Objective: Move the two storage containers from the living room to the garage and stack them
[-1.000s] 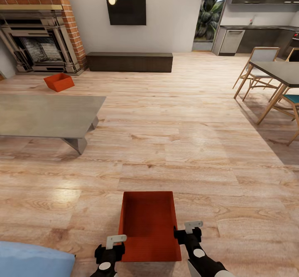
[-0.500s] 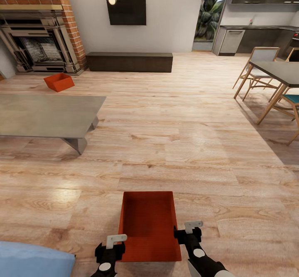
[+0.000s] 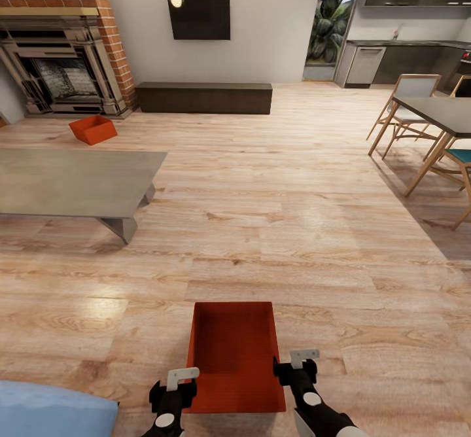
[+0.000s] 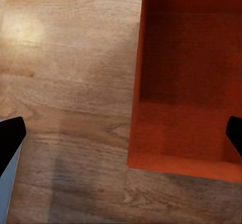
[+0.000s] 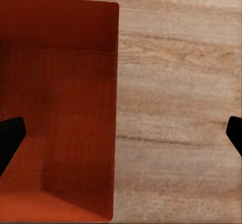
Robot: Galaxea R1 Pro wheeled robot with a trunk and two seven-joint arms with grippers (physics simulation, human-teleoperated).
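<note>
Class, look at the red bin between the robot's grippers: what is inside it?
The near bin looks empty: only its red bottom and walls show. The floor under it is covered.

Nothing readable anywhere here, honestly; no lettering, labels, brand marks or numbers that I can make out. The near storage container [image 3: 234,352] has plain red-orange walls; same for the far storage container [image 3: 93,129] by the brick fireplace [image 3: 55,44]. The dark wall screen [image 3: 198,16] shows just a lamp glare, no characters; the grey low table [image 3: 72,182] is bare of print; the kitchen units [image 3: 392,61] at the back are too small and blurry to tell.
</note>
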